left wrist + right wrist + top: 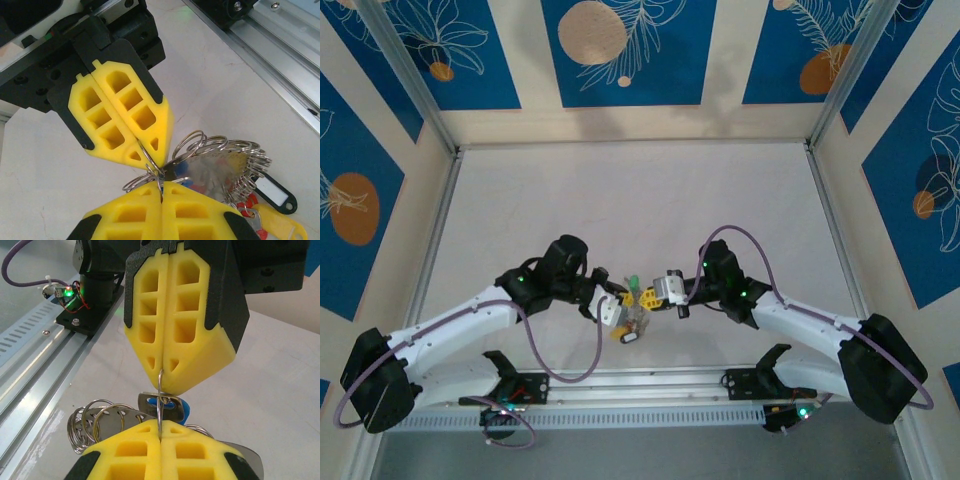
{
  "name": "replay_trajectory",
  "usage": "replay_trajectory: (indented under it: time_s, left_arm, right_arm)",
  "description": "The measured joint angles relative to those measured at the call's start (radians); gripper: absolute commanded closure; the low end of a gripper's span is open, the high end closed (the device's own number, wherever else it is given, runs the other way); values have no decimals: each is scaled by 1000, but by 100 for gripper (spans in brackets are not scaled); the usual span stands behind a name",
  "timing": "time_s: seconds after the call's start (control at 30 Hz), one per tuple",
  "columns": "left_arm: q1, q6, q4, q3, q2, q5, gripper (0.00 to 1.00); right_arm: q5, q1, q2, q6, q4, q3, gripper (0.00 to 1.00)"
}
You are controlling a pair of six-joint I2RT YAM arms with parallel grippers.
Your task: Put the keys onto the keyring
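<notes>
The two arms meet well above the middle of the tabletop [640,200], close to the near edge. The left gripper [622,328] and the right gripper [648,298] point at each other, tip almost to tip. Both have their yellow fingers pressed tight together. Each one pinches the thin grey wire of the keyring [159,402], and a short bit of wire runs straight across the little gap between the two tips.

The keys [220,165] hang in a bunch just beside the grippers. They are threaded on many small rings [245,170] that crowd together. A black tag [272,192] with a white label and a yellow tag [277,225] hang at the edge of the bunch. From the right wrist, one flat key with a blue tag [183,410] sits right behind the wire, and I cannot tell if it is on the wire or only next to it.

There is very little room between the grippers. Just behind them, toward the arm bases, a long silver rail [650,388] runs along the near edge, and the keys are close to it. On the far side there is lots of open room: bare tabletop all the way to the back wall, and wide bare room to the left and right too.

The tabletop is pale and flat, with faint scuffs. Thin silver posts [415,85] stand at the far corners. The walls [620,50] are cream with blue panels, orange circles and white leaf drawings
</notes>
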Motion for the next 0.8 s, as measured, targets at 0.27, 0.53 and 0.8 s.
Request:
replay_trajectory:
  time_s: [0.27, 0.53, 0.8]
  left_arm:
    - [-3, -71, 89, -45, 10, -19, 93]
    - [-6, -175, 124, -50, 35, -40, 70]
    - [-5, -294, 173, -70, 13, -46, 68]
  right_arm:
    - [5, -5, -15, 39, 84, -43, 100]
    - [16, -12, -19, 70, 160, -48, 100]
    - [34, -6, -18, 68, 171, -48, 100]
